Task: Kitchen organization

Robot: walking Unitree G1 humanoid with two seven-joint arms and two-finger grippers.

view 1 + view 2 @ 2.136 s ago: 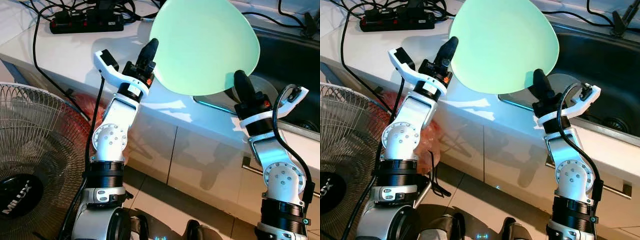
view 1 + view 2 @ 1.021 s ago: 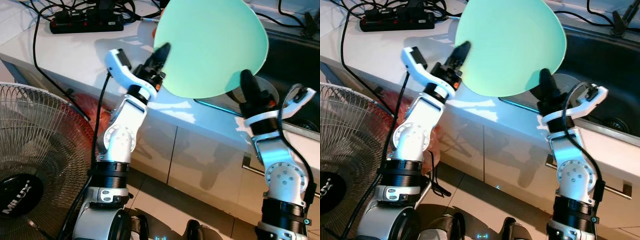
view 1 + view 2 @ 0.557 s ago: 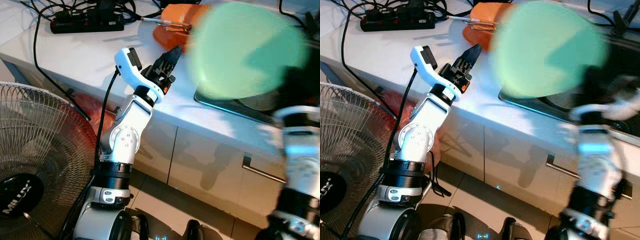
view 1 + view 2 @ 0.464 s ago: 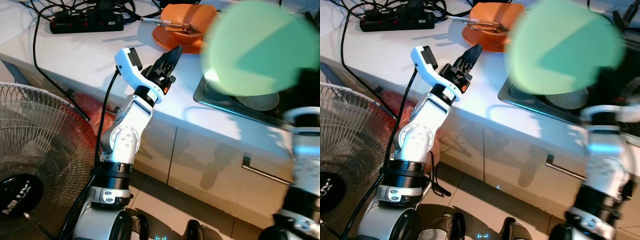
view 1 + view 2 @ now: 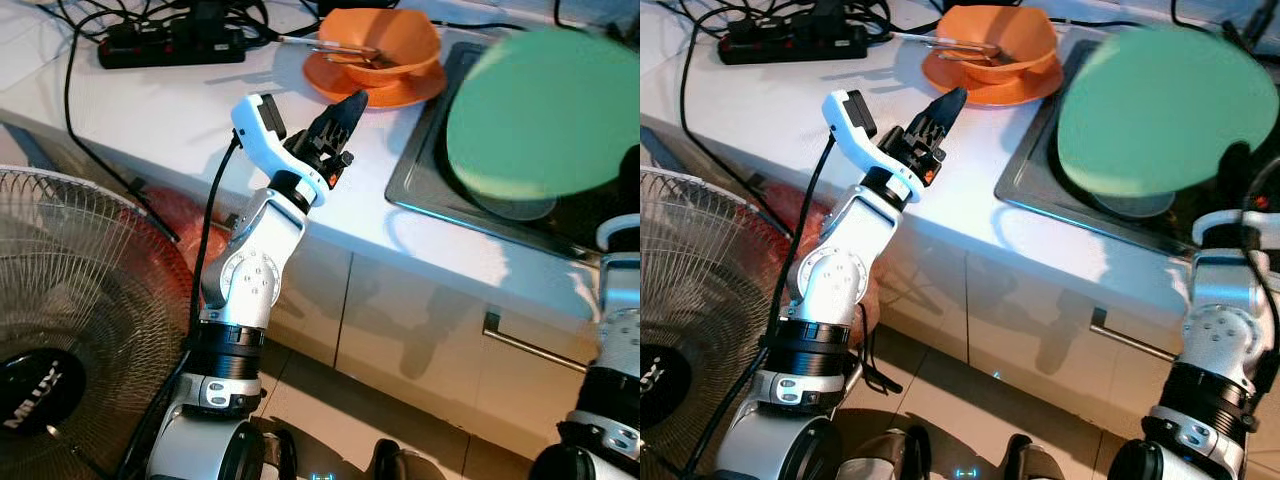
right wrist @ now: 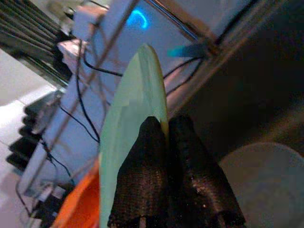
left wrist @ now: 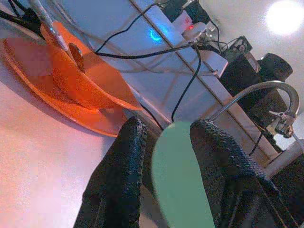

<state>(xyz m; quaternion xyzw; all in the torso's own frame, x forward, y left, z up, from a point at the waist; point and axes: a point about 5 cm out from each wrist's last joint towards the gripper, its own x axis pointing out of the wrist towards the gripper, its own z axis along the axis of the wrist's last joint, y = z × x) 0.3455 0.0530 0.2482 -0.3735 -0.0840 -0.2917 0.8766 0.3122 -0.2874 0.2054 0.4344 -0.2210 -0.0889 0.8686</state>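
Right gripper [image 6: 164, 137] pinches green plate [image 5: 1145, 110]; left gripper [image 5: 342, 112] empty, jaws parted.

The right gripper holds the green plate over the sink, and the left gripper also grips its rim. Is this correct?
Not quite. The right gripper holds the green plate over the sink, but the left gripper is open and apart from it, over the counter, as the left eye view shows.

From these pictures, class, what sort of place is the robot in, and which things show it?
Most likely a home kitchen: a white counter with a steel sink, a curved tap, and an orange bowl on a plate.
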